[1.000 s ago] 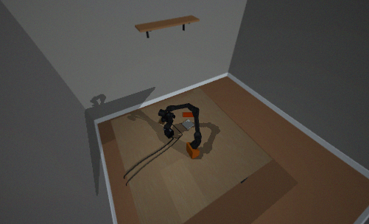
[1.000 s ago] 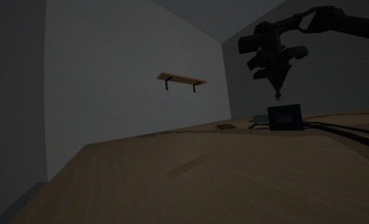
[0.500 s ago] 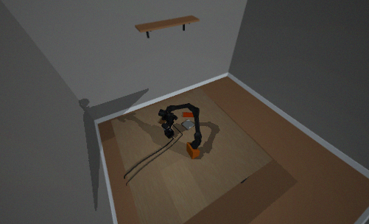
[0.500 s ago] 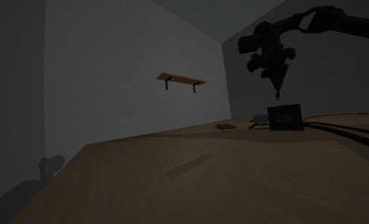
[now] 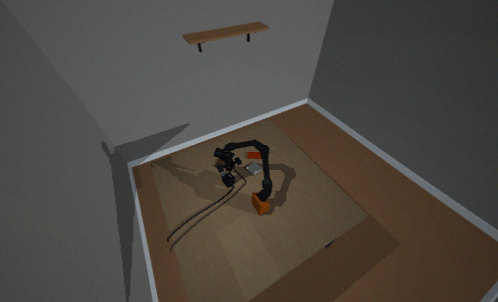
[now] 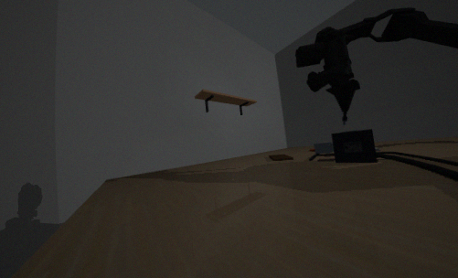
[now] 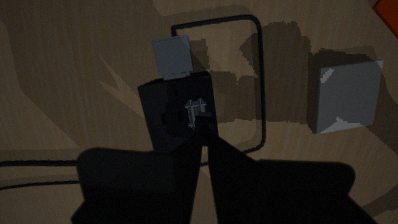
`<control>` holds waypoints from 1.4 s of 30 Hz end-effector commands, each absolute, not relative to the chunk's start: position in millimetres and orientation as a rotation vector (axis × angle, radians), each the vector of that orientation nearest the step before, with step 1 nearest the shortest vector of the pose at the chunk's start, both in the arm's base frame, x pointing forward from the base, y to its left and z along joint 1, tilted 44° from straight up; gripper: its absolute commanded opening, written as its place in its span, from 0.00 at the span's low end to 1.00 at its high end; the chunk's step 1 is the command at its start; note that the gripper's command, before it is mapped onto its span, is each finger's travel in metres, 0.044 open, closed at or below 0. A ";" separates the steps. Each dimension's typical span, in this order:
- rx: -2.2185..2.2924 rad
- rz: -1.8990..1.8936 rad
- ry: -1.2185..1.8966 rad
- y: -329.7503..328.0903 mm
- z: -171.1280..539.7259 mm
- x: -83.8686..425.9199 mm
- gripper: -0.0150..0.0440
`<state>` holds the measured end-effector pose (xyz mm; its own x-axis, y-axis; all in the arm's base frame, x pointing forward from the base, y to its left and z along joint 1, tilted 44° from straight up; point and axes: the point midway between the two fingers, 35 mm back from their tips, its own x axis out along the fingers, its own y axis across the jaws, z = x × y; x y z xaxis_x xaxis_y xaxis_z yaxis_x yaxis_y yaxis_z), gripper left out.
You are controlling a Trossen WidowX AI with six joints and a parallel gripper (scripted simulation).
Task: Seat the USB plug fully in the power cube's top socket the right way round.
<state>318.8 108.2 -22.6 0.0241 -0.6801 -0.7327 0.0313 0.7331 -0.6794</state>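
The power cube is a dark block on the table, with dark slots in its top. My gripper is shut on the USB plug, a small piece with a pale metal end that points down. In the exterior view a gap shows between the plug's tip and the cube's top, so the plug is out of the socket. In the wrist view the plug overlaps the right part of the cube's top and hides what lies under it. Which way round it faces cannot be told.
A grey adapter sits against the cube's side, with a black cable looping from it. A grey box and an orange block lie nearby. A brown block lies left of the cube. Two long cables trail away.
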 end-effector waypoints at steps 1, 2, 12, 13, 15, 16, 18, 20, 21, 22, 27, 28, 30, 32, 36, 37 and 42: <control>-0.492 -0.663 1.420 108.1 -22.7 318.7 0.25; -0.471 -0.681 1.410 108.1 -22.7 318.7 0.25; -0.265 -0.852 1.298 108.1 -22.8 318.7 0.25; -0.244 -0.869 1.286 108.1 -22.8 318.7 0.25; -0.203 -0.901 1.262 108.1 -22.8 318.7 0.25; -0.182 -0.917 1.249 108.1 -22.8 318.7 0.25; -0.141 -0.949 1.224 108.1 -22.8 318.7 0.25; -0.099 -0.980 1.198 108.1 -22.8 318.7 0.25; -0.079 -0.995 1.185 108.1 -22.8 318.7 0.25; -0.058 -1.011 1.171 108.1 -22.8 318.7 0.25; 0.046 -1.085 1.103 108.1 -22.8 318.7 0.25; 0.067 -1.100 1.089 108.1 -22.8 318.7 0.25; 0.108 -1.128 1.060 108.1 -22.8 318.7 0.25; 0.150 -1.156 1.031 108.1 -22.8 318.7 0.25; 0.232 -1.211 0.970 108.1 -22.8 318.7 0.25; 0.253 -1.224 0.955 108.1 -22.8 318.7 0.25; 0.356 -1.288 0.876 108.1 -22.8 318.7 0.25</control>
